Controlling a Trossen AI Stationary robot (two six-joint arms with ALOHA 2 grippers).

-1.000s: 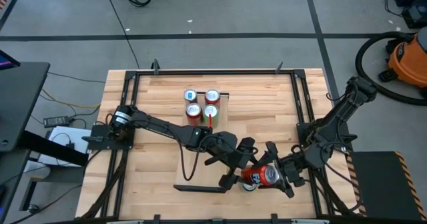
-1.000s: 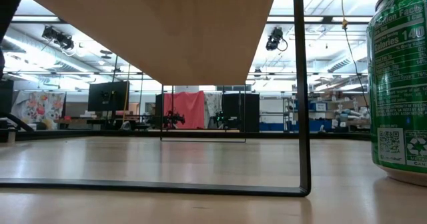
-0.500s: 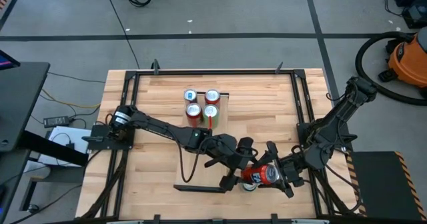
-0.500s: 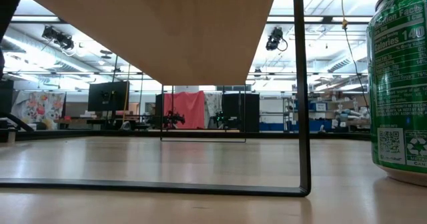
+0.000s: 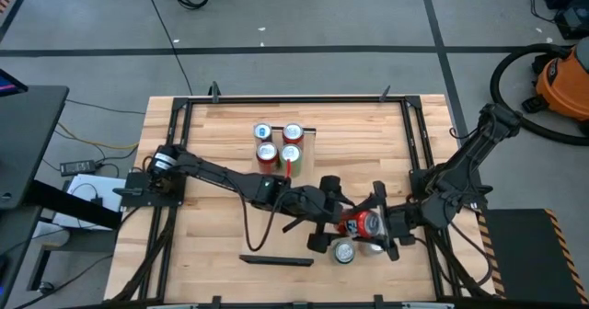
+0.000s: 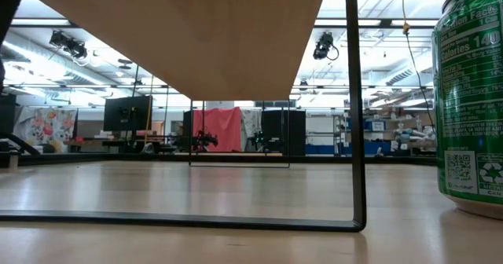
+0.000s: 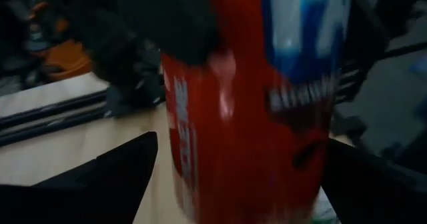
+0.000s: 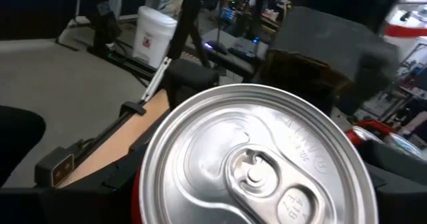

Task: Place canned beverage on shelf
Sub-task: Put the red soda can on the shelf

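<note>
Red with a blue-and-white panel whose lettering is too blurred to read, the soda can [image 5: 360, 223] hangs well above the tabletop [image 5: 212, 162] near its front right part, gripped by the jaws of the right gripper [image 5: 379, 224]. The left gripper [image 5: 324, 215], jaws spread wide, sits just beside it, with a silver-topped can [image 5: 344, 251] standing below. In the low view a green can [image 6: 471, 99] reads "Calories 140" beside the pale wood shelf [image 6: 204, 28], and four more cans [image 5: 278, 143] stand in a cluster toward the back of the tabletop.
</note>
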